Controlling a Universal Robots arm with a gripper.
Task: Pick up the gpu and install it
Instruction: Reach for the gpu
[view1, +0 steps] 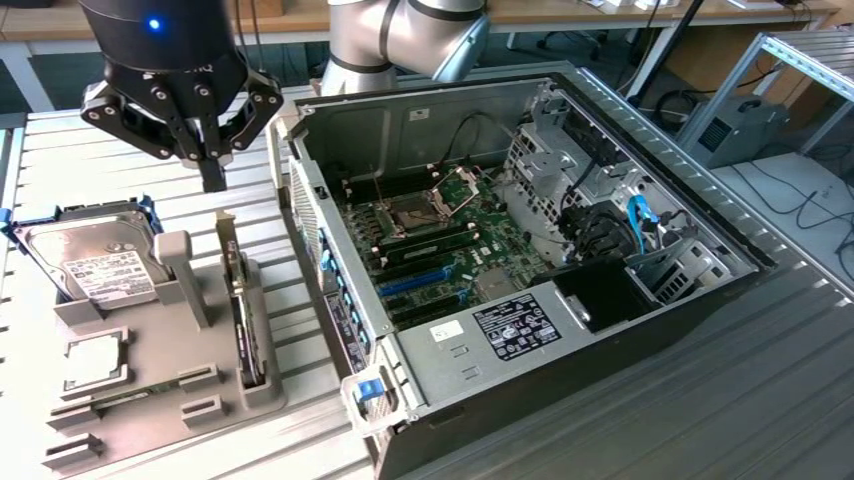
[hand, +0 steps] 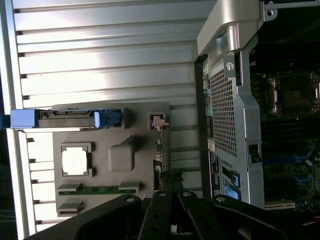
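The gpu (view1: 239, 300) is a slim dark card standing on edge in a slot of the grey parts holder (view1: 160, 370), its metal bracket end toward the back. My gripper (view1: 214, 182) hangs shut and empty in the air just above that far end of the card. In the wrist view the gpu (hand: 159, 150) shows as a thin edge-on strip along the holder (hand: 120, 155), with my gripper (hand: 170, 177) right over it. The open computer case (view1: 534, 250) lies on the exterior view's right of the holder, its motherboard and blue expansion slots (view1: 416, 285) exposed.
The holder also carries a silver hard drive (view1: 94, 262) in blue rails, a square processor chip (view1: 96, 362) and a memory stick (hand: 92, 189). The case wall (hand: 225, 110) stands close beside the holder. The slatted metal table (view1: 787, 330) stretches around both.
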